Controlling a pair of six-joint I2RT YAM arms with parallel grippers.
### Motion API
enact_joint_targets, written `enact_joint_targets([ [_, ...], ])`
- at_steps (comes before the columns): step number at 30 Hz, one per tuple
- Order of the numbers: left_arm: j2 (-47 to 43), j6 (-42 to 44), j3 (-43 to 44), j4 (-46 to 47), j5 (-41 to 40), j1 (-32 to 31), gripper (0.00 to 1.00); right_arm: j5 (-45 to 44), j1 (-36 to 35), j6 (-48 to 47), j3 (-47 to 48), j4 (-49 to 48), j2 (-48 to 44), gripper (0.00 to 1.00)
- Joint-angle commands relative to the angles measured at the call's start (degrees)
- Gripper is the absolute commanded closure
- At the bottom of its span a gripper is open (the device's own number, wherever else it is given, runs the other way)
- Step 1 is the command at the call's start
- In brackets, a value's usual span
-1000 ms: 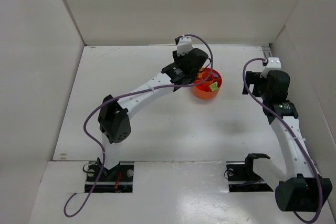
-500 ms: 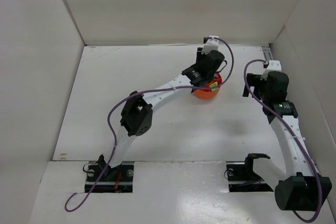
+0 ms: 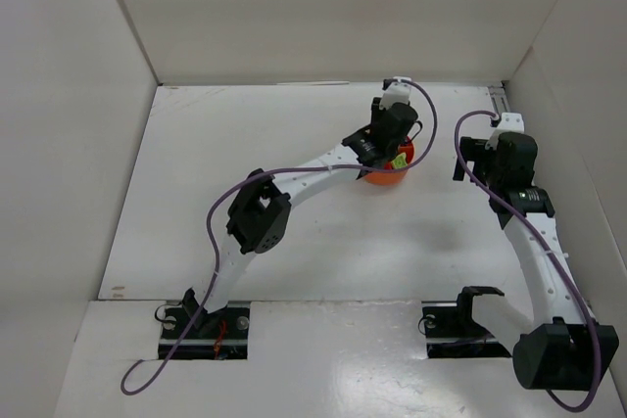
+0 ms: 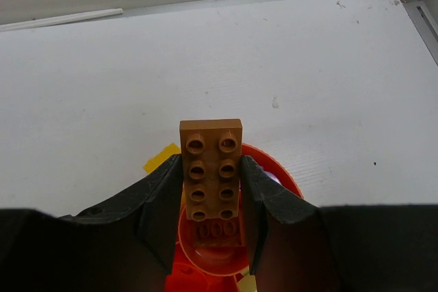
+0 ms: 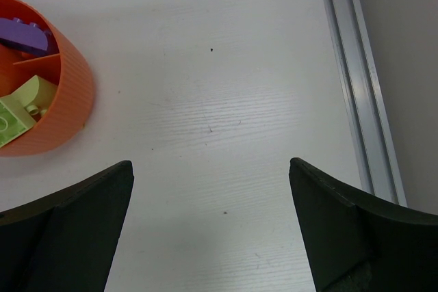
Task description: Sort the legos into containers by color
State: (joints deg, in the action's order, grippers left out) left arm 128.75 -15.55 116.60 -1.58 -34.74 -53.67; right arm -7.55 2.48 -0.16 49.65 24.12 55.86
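Observation:
My left gripper (image 4: 212,200) is shut on a brown-orange lego brick (image 4: 211,169) and holds it over the round orange-red dish (image 4: 280,176). In the top view the left gripper (image 3: 389,139) covers most of the dish (image 3: 390,176), with a pale yellow-green brick (image 3: 400,160) showing inside. The right wrist view shows the dish (image 5: 58,111) at the left edge with a purple brick (image 5: 24,33) and pale yellow-green bricks (image 5: 24,104) in separate compartments. My right gripper (image 5: 212,189) is open and empty over bare table, to the right of the dish (image 3: 505,149).
White walls enclose the table on the left, back and right. A metal rail (image 5: 356,80) runs along the right wall. A yellow brick sticks up out of the dish.
My left arm has swung right from the dish's left side to above the dish, carrying the brown brick. The right arm has stayed still.

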Motion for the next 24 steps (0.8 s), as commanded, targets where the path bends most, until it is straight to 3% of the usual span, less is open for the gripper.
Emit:
enact_joint_targets([
  [1, -1.48, -1.32, -3.65, 5.80, 1.16, -0.38, 0.72, -0.80, 0.07, 0.25, 0.27, -0.65, -0.22, 0.00],
  [9, -1.48, -2.90, -5.77, 6.95, 0.02, -0.38, 0.72, -0.80, 0.07, 0.25, -0.25, -1.17, -0.22, 0.00],
  [15, -2.88, -3.52, -8.75, 7.56, 0.55, -0.38, 0.60, -0.28, 0.07, 0.25, -0.25, -1.18, -0.22, 0.00],
  [24, -6.75, -4.05, -11.04, 8.18, 1.08, -1.53, 0.53, 0.26, 0.07, 0.25, -0.25, -1.18, -1.28, 0.00],
])
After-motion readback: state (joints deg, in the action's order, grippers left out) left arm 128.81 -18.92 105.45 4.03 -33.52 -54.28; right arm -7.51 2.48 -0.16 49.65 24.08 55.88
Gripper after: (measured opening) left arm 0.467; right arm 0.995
